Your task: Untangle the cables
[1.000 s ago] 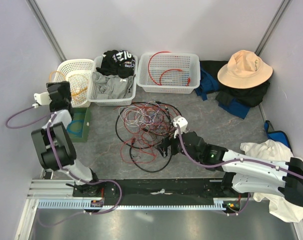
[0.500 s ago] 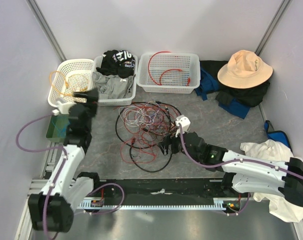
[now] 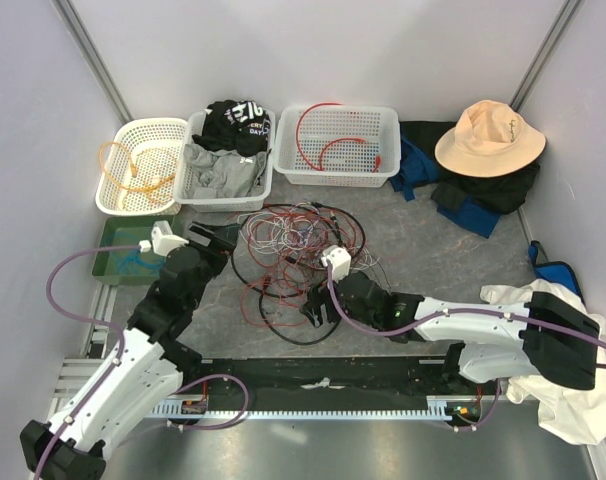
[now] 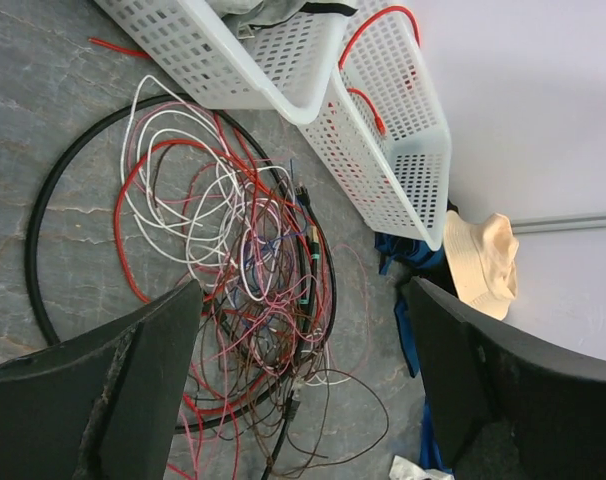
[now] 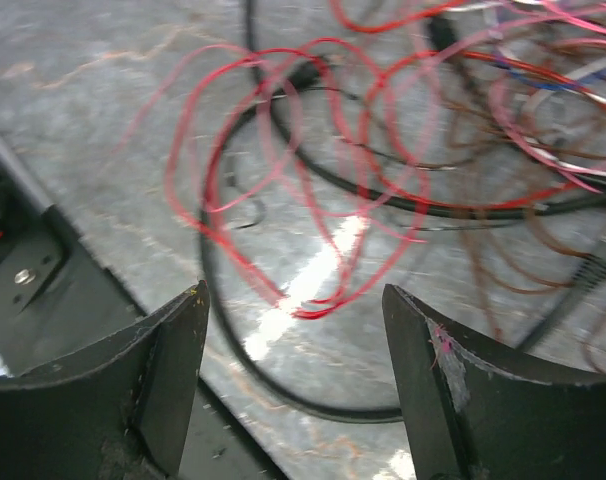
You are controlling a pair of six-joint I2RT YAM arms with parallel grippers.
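1. Cables [image 3: 293, 262] lie in one tangled heap on the table [image 3: 433, 250], between the two arms. The left claw [image 3: 215, 238] sits just beside the heap's left edge, and the right claw [image 3: 313, 310] hangs over its near edge.
2. Left wrist: the fingers [image 4: 103, 400] are spread, with nothing between them. A black loop [image 4: 35, 235] rings the pile, so pinning that thick outer strand looks wisest.
3. Right wrist: the fingers [image 5: 133, 400] are spread and empty above loose red loops [image 5: 283, 298]. Pick one single red strand and draw it slowly outward.
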